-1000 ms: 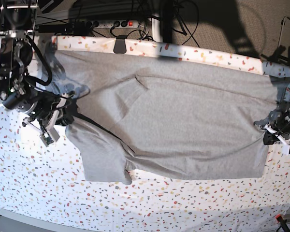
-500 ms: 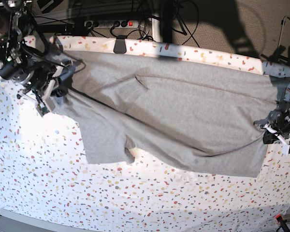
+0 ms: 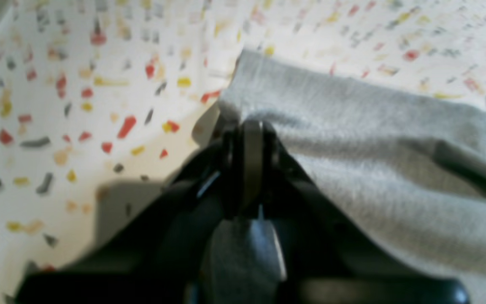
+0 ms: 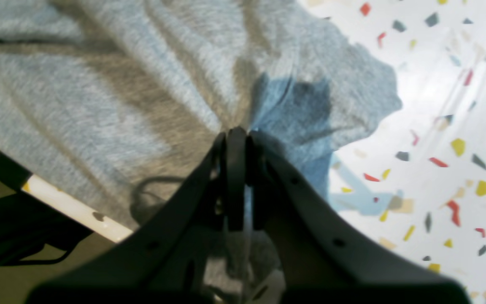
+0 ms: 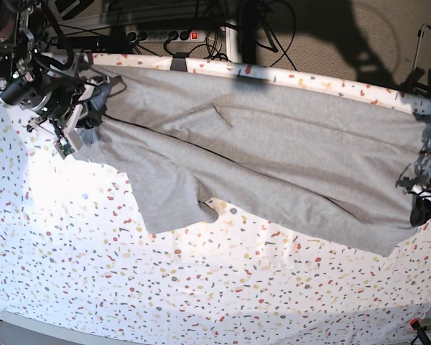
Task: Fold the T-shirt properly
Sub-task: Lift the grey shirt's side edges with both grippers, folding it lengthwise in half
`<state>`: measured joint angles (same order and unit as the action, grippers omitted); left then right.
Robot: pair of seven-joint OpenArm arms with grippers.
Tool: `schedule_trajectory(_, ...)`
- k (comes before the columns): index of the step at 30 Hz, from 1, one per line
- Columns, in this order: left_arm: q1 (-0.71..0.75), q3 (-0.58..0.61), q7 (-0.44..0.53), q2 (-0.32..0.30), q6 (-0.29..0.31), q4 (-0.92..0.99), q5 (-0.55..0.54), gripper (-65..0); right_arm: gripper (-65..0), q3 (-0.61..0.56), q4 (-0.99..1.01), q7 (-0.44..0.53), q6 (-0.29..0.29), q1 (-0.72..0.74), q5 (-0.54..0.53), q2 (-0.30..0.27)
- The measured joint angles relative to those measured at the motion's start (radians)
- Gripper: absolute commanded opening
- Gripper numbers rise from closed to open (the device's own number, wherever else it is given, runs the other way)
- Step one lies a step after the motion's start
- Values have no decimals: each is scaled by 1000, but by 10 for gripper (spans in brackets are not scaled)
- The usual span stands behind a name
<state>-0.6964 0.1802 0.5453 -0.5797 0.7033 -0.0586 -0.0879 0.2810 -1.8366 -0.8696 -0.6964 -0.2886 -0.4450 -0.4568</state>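
The heather-grey T-shirt (image 5: 273,165) lies plain side up, stretched across the far half of the speckled table (image 5: 201,287). At the far left my right gripper (image 5: 88,115) is shut on a bunched edge of it. In the right wrist view the right gripper (image 4: 236,133) has its jaws closed on gathered T-shirt fabric (image 4: 120,84) near the table's edge. At the right edge my left gripper (image 5: 415,192) is shut on the opposite corner. The left wrist view shows the left gripper (image 3: 249,126) pinching the T-shirt's hem (image 3: 373,147). A sleeve (image 5: 172,205) hangs toward the front.
Behind the table's far edge (image 5: 309,80) a power strip (image 5: 165,34) and tangled cables lie on the floor. A black clamp (image 5: 178,66) grips that edge. The table's rim (image 4: 57,202) runs just beside my right gripper.
My right gripper has carried its end of the T-shirt toward the far-left corner. The left gripper has shifted slightly right and nearer. The cloth is pulled tauter and slants across the table.
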Motion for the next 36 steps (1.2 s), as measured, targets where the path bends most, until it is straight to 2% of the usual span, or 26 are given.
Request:
schedule_trajectory(3,83,0,17,-5,-14,-52,2,-650,-650,0,0,0,0,1,1,-1)
schedule_trajectory(7,178,0,8,-8,-11,-135,-109,-650,-650,0,0,0,0,0,0,-2)
schedule_trajectory(10,222,-54,5,-43,1,-214,-121,-650,-650,0,0,0,0,0,0,-2)
schedule_trajectory(13,265,-123,-73,-69,-1,-299,-130,-650,-650,0,0,3,0,0,-3,-1)
schedule_trajectory(16,315,-193,-167,-67,0,-385,-135,-650,-650,0,0,0,0,0,-3,0)
schedule_trajectory(20,391,-279,-257,-63,0,-505,-212,-650,-650,0,0,0,0,0,-3,0)
schedule_trajectory(23,458,-320,-327,-69,0,-616,-216,-650,-650,0,0,0,0,0,-2,0)
schedule_trajectory(29,608,-406,-357,-65,-1,-785,-264,-650,-650,0,0,-5,0,0,-3,0)
schedule_trajectory(36,696,-503,-449,-65,4,-879,-268,-650,-650,0,-13,-23,0,0,-2,-1)
